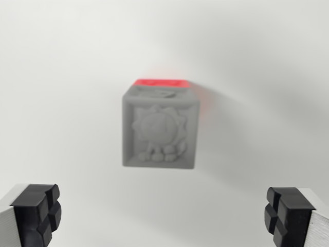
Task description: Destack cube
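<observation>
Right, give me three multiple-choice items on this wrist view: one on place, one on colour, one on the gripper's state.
1. Where is the grey cube relative to the gripper?
A. Between the fingertips
B. Beyond them, centred
C. Off the wrist view's left edge

2. What colour shows behind the grey cube's top edge?
A. Red
B. Blue
C. Green

3. How does the gripper stand?
A. Shut on the cube
B. Shut on nothing
C. Open

Answers: 1 B, the cube sits clear above both pads. 2 A, a red cube peeks out there. 3 C, the pads stand wide apart, nothing between them.
</observation>
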`<action>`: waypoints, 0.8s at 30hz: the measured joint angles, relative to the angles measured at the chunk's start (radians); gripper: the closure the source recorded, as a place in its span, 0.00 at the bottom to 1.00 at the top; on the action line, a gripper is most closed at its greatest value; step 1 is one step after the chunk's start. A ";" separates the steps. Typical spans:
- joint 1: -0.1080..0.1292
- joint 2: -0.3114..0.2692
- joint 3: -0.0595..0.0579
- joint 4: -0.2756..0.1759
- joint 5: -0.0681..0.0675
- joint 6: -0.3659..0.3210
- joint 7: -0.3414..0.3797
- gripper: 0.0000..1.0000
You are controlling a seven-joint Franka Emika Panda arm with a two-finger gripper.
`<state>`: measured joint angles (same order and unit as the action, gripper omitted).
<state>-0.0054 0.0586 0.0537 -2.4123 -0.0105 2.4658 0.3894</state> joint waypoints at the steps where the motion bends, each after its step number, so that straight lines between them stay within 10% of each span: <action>1: 0.000 0.002 0.000 -0.002 0.000 0.005 -0.001 0.00; 24: 0.003 0.214 -0.005 -0.013 -0.013 0.226 0.004 0.00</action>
<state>-0.0026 0.2730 0.0488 -2.4256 -0.0240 2.6916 0.3935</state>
